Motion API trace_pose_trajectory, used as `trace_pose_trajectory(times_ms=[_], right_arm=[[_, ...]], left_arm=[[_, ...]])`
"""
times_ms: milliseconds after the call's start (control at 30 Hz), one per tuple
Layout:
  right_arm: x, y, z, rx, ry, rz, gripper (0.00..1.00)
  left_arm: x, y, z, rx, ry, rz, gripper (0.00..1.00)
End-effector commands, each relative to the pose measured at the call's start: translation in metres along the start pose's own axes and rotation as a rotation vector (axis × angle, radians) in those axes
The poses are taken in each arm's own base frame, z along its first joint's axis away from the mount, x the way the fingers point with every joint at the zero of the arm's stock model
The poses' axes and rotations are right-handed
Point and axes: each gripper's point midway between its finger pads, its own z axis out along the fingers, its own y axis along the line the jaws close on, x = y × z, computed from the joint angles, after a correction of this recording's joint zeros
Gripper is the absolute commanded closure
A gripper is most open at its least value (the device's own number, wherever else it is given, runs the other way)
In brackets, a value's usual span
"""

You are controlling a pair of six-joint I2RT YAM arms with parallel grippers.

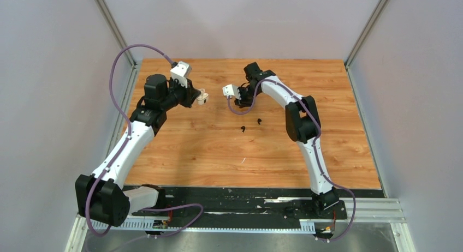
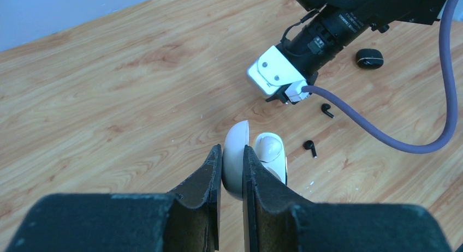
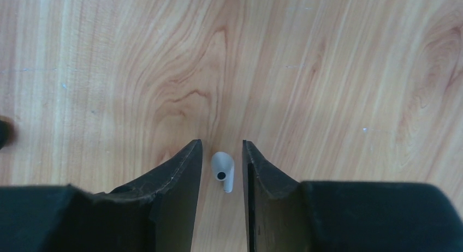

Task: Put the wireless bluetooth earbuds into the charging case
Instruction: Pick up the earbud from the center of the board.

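Note:
My left gripper [image 2: 233, 149] is shut on the open lid of the white charging case [image 2: 236, 170] and holds it above the table; it also shows in the top view [image 1: 202, 97]. A rounded white earbud [image 2: 269, 147] seems to sit in the case body. My right gripper [image 3: 222, 148] is open, its fingers either side of a white earbud [image 3: 223, 171] lying on the wood without touching it; the gripper shows in the top view [image 1: 242, 103]. Two black earbuds [image 1: 243, 128] [image 1: 259, 121] lie on the table in front of the right gripper, also in the left wrist view [image 2: 326, 110] [image 2: 310, 148].
A black charging case [image 2: 369, 58] lies shut on the table beyond the right arm. The right arm's purple cable [image 2: 382, 137] hangs low over the wood near the black earbuds. Grey walls [image 1: 65, 72] enclose the wooden table [image 1: 191, 154].

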Motion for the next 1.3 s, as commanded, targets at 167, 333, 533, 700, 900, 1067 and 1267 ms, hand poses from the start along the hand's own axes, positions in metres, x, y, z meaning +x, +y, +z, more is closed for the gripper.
trace_pose_trajectory(times_ms=[167, 333, 533, 700, 900, 1067, 1267], right_arm=[[0.006, -0.007, 0.004, 0.007, 0.033, 0.004, 0.67], [0.013, 0.0, 0.006, -0.03, 0.05, 0.075, 0.7], [0.024, 0.019, 0.016, -0.107, 0.068, 0.161, 0.84], [0.013, 0.009, 0.009, -0.076, 0.028, 0.22, 0.89], [-0.055, -0.026, -0.046, 0.045, -0.159, 0.327, 1.0], [-0.136, -0.025, -0.129, 0.026, -0.464, 0.484, 1.0], [-0.228, 0.003, -0.238, -0.152, -0.801, 0.515, 1.0]], left_arm=[[-0.017, 0.0, -0.009, -0.006, -0.06, 0.018, 1.0], [-0.016, -0.001, -0.009, -0.004, -0.054, 0.015, 1.0], [-0.015, -0.002, -0.01, 0.0, -0.046, 0.01, 1.0], [-0.014, -0.003, -0.011, 0.006, -0.038, 0.011, 1.0], [-0.011, -0.003, -0.01, 0.005, -0.034, 0.005, 1.0], [-0.011, -0.007, -0.004, 0.04, -0.034, 0.01, 1.0], [-0.022, -0.022, 0.009, 0.162, -0.057, 0.014, 1.0]])
